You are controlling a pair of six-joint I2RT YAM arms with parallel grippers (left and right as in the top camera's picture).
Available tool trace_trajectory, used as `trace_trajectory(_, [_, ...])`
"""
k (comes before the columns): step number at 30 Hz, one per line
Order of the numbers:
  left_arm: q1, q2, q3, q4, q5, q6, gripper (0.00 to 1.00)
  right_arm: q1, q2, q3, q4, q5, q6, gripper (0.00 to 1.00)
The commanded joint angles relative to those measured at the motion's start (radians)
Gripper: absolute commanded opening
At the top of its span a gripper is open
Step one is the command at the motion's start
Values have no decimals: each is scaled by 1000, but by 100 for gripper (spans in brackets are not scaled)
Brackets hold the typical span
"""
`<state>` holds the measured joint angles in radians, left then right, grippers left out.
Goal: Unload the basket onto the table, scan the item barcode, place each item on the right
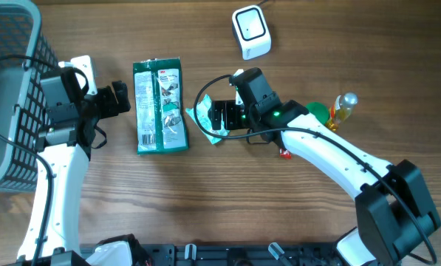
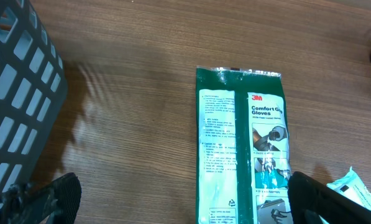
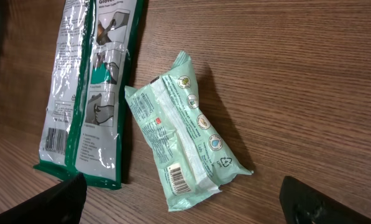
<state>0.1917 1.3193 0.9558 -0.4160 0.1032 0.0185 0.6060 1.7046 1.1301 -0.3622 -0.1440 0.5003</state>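
Note:
A dark green 3M gloves pack (image 1: 159,106) (image 2: 244,149) (image 3: 92,87) lies flat on the table. Beside it on the right lies a pale green wipes pack (image 1: 204,117) (image 3: 185,130), its barcode (image 3: 178,177) facing up at the near end. The white scanner (image 1: 251,32) stands at the back. My left gripper (image 1: 120,97) (image 2: 185,199) is open just left of the gloves pack, holding nothing. Over the wipes pack my right gripper (image 1: 220,117) (image 3: 185,202) hangs open and holds nothing; its fingers (image 3: 54,202) stand apart on either side of the pack's near end.
A grey mesh basket (image 1: 6,89) (image 2: 17,93) fills the far left. Behind the right arm lie a small bottle (image 1: 343,109) and a green item (image 1: 318,112); a small red item (image 1: 285,153) peeks out at its front edge. A corner of the wipes pack (image 2: 359,190) shows in the left wrist view.

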Motion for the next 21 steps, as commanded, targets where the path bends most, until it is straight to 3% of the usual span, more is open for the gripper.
trace_trajectory(1, [5, 3, 8, 2, 4, 8, 100, 2, 6, 4, 3, 21, -2, 100])
trace_trajectory(6, [5, 3, 8, 2, 4, 8, 100, 2, 6, 4, 16, 34, -1, 100])
trace_trajectory(10, [5, 3, 8, 3, 4, 8, 100, 2, 6, 4, 149, 26, -10, 100])
trace_trajectory(12, [5, 3, 8, 2, 4, 8, 100, 2, 6, 4, 238, 37, -22, 33])
trace_trajectory(14, [5, 3, 8, 2, 4, 8, 100, 2, 8, 5, 269, 40, -60, 23])
trace_trajectory(16, [5, 3, 8, 2, 4, 8, 100, 3, 20, 19, 283, 47, -136, 28])
trace_trajectory(19, [5, 3, 8, 2, 4, 8, 100, 13, 58, 31, 283, 101, -346, 44])
trace_trajectory(21, [5, 3, 8, 2, 4, 8, 100, 14, 94, 30, 262, 110, -381, 48])
